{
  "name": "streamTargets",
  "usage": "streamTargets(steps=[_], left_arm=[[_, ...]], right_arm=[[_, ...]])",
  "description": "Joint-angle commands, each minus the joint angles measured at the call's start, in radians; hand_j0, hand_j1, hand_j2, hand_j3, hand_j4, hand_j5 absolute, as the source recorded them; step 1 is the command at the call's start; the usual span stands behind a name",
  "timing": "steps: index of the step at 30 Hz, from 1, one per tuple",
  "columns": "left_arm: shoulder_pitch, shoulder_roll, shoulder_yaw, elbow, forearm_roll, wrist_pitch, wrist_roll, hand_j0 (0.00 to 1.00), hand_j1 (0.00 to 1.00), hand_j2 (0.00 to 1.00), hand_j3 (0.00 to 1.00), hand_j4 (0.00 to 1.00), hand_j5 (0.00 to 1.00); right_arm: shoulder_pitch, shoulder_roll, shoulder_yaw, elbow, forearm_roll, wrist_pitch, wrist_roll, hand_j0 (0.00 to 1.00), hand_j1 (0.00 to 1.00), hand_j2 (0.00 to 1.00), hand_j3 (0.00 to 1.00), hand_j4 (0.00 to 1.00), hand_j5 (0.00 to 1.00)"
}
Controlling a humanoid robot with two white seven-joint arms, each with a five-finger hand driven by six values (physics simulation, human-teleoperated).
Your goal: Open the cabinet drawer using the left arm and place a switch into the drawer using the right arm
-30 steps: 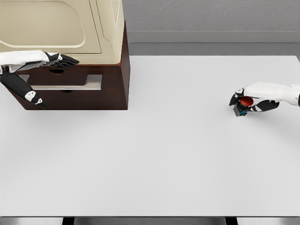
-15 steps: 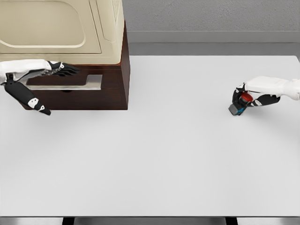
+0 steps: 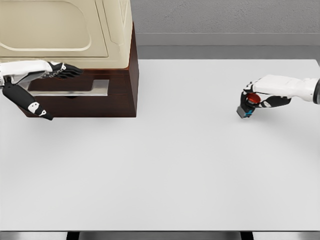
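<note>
- Left hand (image 3: 42,70): fingers (image 3: 70,70) stretched out flat, reaching over the cabinet drawer (image 3: 75,87) front above its metal handle (image 3: 70,91); thumb hanging down, gripping nothing.
- Right hand (image 3: 260,97): fingers curled tight around the switch (image 3: 246,109), held at the right side of the white table (image 3: 165,175).

there is one view only, from the robot's head, looking forward and down across the white worktop (image 3: 165,165) from a fair way back. the far edge and a grey wall sit at the top, the cabinet (image 3: 100,65) at upper left, and the near edge along the bottom.
</note>
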Motion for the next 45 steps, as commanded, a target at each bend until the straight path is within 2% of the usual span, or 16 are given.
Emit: streamTargets(steps=[1, 5, 15, 16, 19, 26, 31, 38, 45], left_arm=[[0.000, 0.001, 0.002, 0.000, 0.004, 0.000, 0.000, 1.00, 1.00, 1.00, 1.00, 1.00, 1.00], [0.016, -0.001, 0.016, 0.000, 0.003, 0.000, 0.000, 1.00, 1.00, 1.00, 1.00, 1.00, 1.00], [0.028, -0.003, 0.018, 0.000, 0.004, 0.000, 0.000, 1.00, 1.00, 1.00, 1.00, 1.00, 1.00], [0.034, -0.003, 0.028, 0.000, 0.004, 0.000, 0.000, 1.00, 1.00, 1.00, 1.00, 1.00, 1.00], [0.121, -0.004, 0.119, 0.000, 0.003, 0.000, 0.000, 1.00, 1.00, 1.00, 1.00, 1.00, 1.00], [0.131, -0.004, 0.123, 0.000, -0.001, 0.000, 0.000, 1.00, 1.00, 1.00, 1.00, 1.00, 1.00], [0.137, -0.009, 0.123, 0.000, -0.001, 0.001, 0.000, 1.00, 1.00, 1.00, 1.00, 1.00, 1.00], [0.141, -0.026, 0.126, 0.000, -0.002, 0.001, 0.000, 1.00, 1.00, 1.00, 1.00, 1.00, 1.00], [0.143, -0.030, 0.126, 0.000, 0.004, 0.000, 0.000, 1.00, 1.00, 1.00, 1.00, 1.00, 1.00]], right_arm=[[-0.002, -0.002, -0.001, -0.010, -0.006, 0.003, 0.000, 0.48, 0.48, 0.48, 0.48, 0.48, 0.48], [-0.020, 0.011, 0.000, -0.027, -0.006, 0.003, 0.000, 0.48, 0.48, 0.48, 0.48, 0.48, 0.48], [-0.037, 0.009, 0.007, -0.151, -0.006, 0.003, 0.000, 0.48, 0.48, 0.48, 0.48, 0.48, 0.48], [-0.041, 0.009, 0.007, -0.161, -0.006, 0.003, 0.000, 0.48, 0.48, 0.48, 0.48, 0.48, 0.48], [-0.043, 0.009, 0.007, -0.197, -0.006, 0.003, 0.000, 0.48, 0.48, 0.48, 0.48, 0.48, 0.48], [-0.057, 0.009, 0.010, -0.253, -0.006, 0.003, 0.000, 0.48, 0.48, 0.48, 0.48, 0.48, 0.48], [-0.075, 0.015, 0.025, -0.273, -0.006, 0.003, 0.000, 0.48, 0.48, 0.48, 0.48, 0.48, 0.48], [-0.130, 0.084, 0.070, -0.274, -0.006, 0.003, 0.000, 0.47, 0.47, 0.47, 0.47, 0.47, 0.47], [-0.150, 0.100, 0.083, -0.294, -0.006, 0.003, 0.000, 0.47, 0.47, 0.47, 0.47, 0.47, 0.47]])
